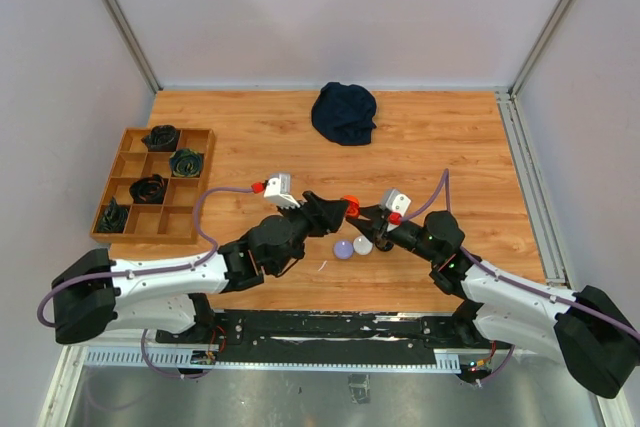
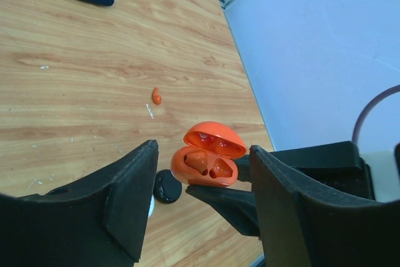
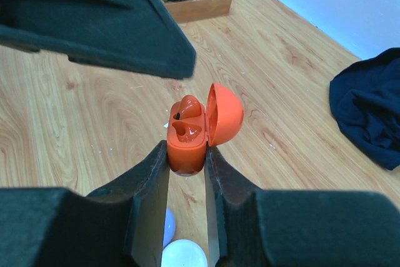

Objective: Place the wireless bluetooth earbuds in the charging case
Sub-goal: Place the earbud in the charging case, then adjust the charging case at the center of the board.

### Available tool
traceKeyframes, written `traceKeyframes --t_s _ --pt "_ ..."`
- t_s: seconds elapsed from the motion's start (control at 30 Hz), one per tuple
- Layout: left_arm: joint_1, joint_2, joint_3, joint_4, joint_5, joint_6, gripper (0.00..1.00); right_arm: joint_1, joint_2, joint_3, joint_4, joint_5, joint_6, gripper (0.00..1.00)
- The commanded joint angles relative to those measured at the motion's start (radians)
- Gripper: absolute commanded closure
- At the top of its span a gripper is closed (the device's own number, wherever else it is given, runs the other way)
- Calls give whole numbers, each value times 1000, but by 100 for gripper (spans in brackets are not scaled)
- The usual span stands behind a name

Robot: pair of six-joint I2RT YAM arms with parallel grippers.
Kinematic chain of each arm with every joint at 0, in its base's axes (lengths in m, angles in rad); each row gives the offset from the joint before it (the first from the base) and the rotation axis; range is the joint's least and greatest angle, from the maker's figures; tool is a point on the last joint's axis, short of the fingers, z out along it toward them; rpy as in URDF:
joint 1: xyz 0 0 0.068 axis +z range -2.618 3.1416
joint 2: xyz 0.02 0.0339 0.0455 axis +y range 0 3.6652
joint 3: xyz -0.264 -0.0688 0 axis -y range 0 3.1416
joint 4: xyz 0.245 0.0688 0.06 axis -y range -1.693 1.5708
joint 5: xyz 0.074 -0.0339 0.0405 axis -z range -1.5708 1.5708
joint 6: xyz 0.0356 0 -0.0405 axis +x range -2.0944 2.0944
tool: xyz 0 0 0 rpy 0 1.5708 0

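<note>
Right gripper (image 3: 187, 157): clamping the orange charging case (image 3: 186, 130), lid standing open.
Left gripper (image 2: 203, 154): jaws standing apart, gripping nothing.
Loose earbud (image 2: 157, 96): lying on the table (image 2: 81, 60).

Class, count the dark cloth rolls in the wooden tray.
4, all in the tray: far roll, right roll, middle roll, near-left roll. None looks hidden.
</note>
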Motion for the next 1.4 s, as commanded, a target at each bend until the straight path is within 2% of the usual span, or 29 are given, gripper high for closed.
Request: traceKeyframes --t_s 0.0,0.2,0.3,0.6,0.77,1.0,1.37 --pt "-8 -79 -31 19 -12 111 32 -20 -5 -6 45 -7 21 89" --pt "-1 -158 -56 17 16 287 21 -42 14 -2 66 -51 57 89" --pt "30 -190 -53 -7 86 354 21 -49 26 6 68 -78 69 89" --pt "249 -290 -150 77 503 399 20 -63 21 45 -3 -157 104 88" --pt "403 -327 -214 149 723 363 20 -72 35 75 -32 -201 135 88" --pt "556 -321 -284 326 1021 331 20 -92 50 119 -31 -244 187 89" --pt "609 -141 -298 691 1248 298 25 -95 47 184 -22 -277 237 89"
